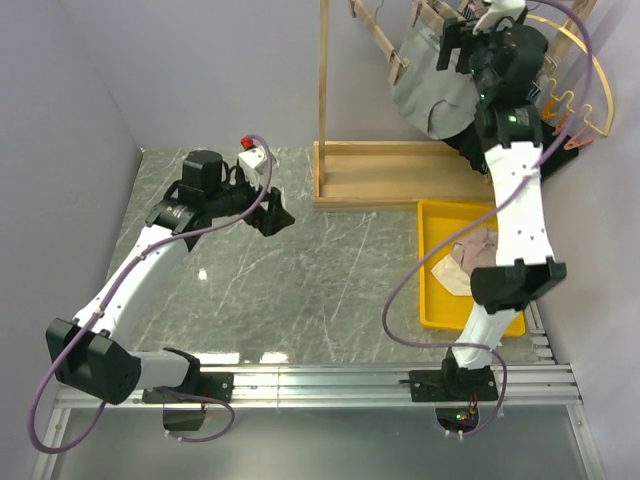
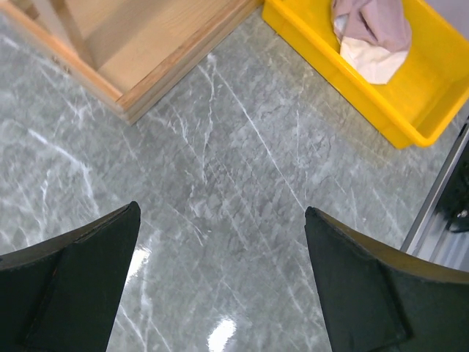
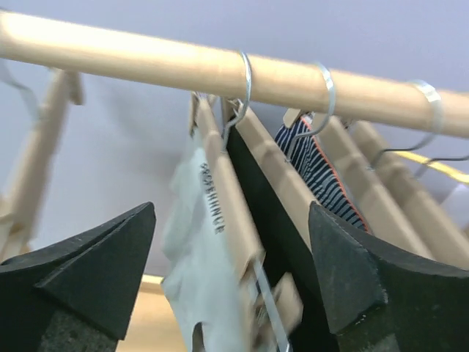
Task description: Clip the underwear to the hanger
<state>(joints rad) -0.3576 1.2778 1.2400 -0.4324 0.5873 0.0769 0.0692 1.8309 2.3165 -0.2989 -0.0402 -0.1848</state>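
Nearest us, our left gripper (image 2: 221,220) hangs over the marble table (image 2: 242,147), its 2 fingers spread wide with nothing between them. At its 3 o'clock in the top view sits the yellow tray (image 1: 440,215), holding a beige-pink garment (image 1: 475,255).

Farther back, at 1 o'clock in that view, our right gripper (image 3: 231,213) is up at the wooden rail (image 3: 146,62), fingers parted and clasping nothing. The underwear (image 3: 192,279) hangs just ahead of them, against the hanger (image 3: 227,205), whose hook (image 3: 245,88) sits over the rail. A clip (image 3: 282,308) shows at 6 o'clock, too blurred for us to tell whether it bites the cloth.

We judge 2 risks. A weak clip would let the fabric slide off. A careless retreat could catch the hook, or the black garment (image 3: 264,220) just beside it, and drag the hanger off the rail.
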